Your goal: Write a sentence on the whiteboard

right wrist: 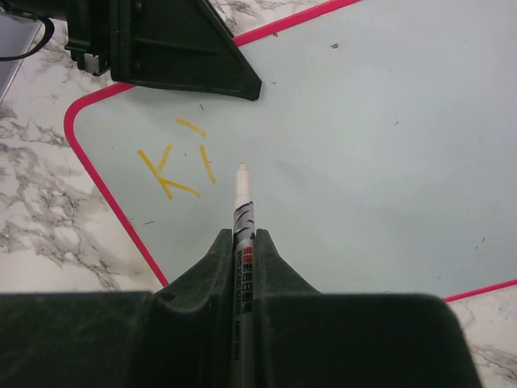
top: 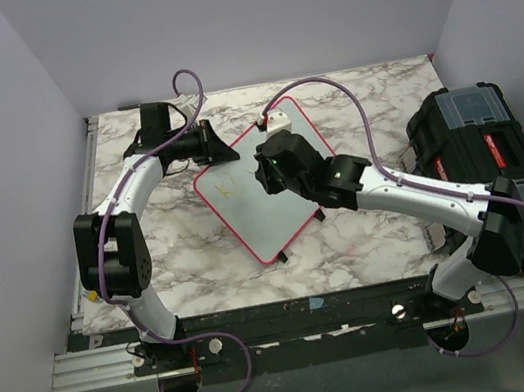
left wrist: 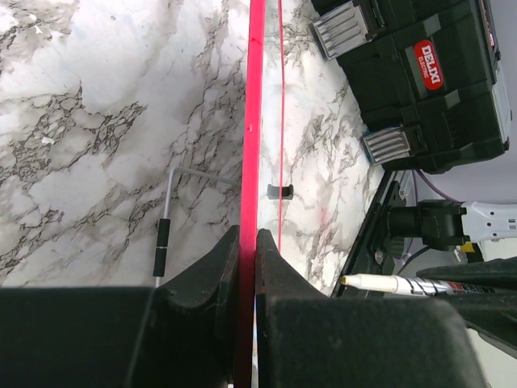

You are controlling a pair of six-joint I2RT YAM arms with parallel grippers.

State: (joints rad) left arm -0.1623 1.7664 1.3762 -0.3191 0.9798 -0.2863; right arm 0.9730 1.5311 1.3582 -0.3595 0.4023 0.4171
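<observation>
1. Currently, the whiteboard (top: 257,212) sits mid-desk (top: 182,261), nearer the far edge.
2. Left gripper (left wrist: 247,242): fingers (left wrist: 214,271) pinch the board's red frame at its far-left edge.
3. Right gripper (right wrist: 242,242): fingers (right wrist: 273,260) pinch the marker (right wrist: 241,198); its tip hangs over the board just right of the yellow strokes (right wrist: 174,166), near the left gripper's fingers.

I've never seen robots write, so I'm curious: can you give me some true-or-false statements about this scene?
1. The right gripper holds a marker. True.
2. The left gripper hangs free, touching nothing. False: it is clamped on the whiteboard's red edge.
3. The writing is yellow. True.
4. The whiteboard is full of text. False: only a few strokes near one corner.
5. The black toolbox sits on the whiteboard. False: it stands beside it on the table.
</observation>
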